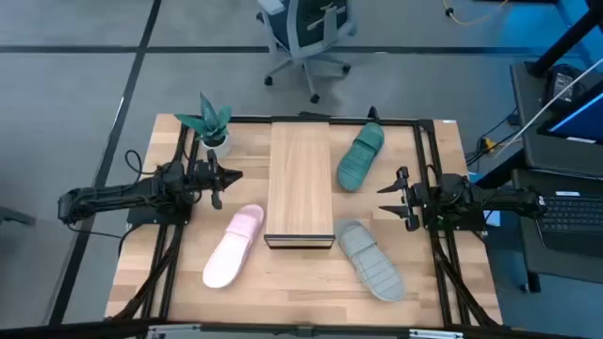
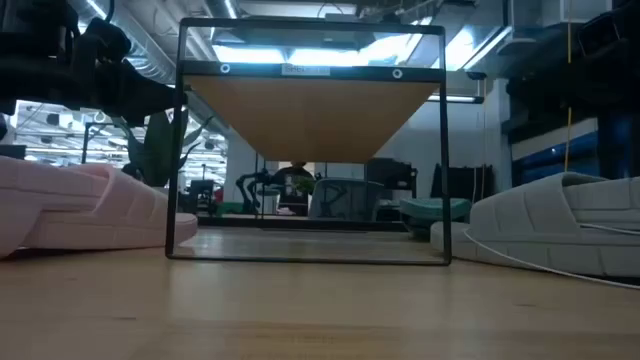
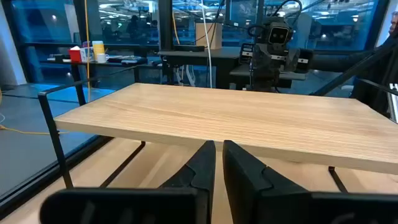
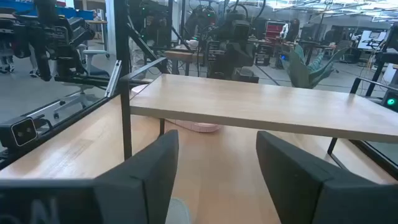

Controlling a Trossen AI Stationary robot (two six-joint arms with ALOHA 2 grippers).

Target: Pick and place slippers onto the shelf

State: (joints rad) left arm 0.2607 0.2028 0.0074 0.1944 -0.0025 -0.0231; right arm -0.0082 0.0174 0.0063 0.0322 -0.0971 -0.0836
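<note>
The shelf [image 1: 300, 184], a light-wood top on a thin black frame, stands mid-table. Three slippers lie on the tabletop around it: a pale pink one [image 1: 234, 247] at its near left, a light grey one [image 1: 370, 259] at its near right, and a teal one [image 1: 361, 157] at its far right. My left gripper [image 1: 226, 179] hovers left of the shelf, shut and empty, pointing at the shelf top [image 3: 236, 118]. My right gripper [image 1: 388, 200] hovers right of the shelf, open and empty, facing it [image 4: 261, 106].
A small potted plant [image 1: 209, 122] stands at the far left corner, beside the left arm. A black rail frame [image 1: 429, 151] borders the table. Bare tabletop lies along the near edge, in front of the shelf [image 2: 310, 300].
</note>
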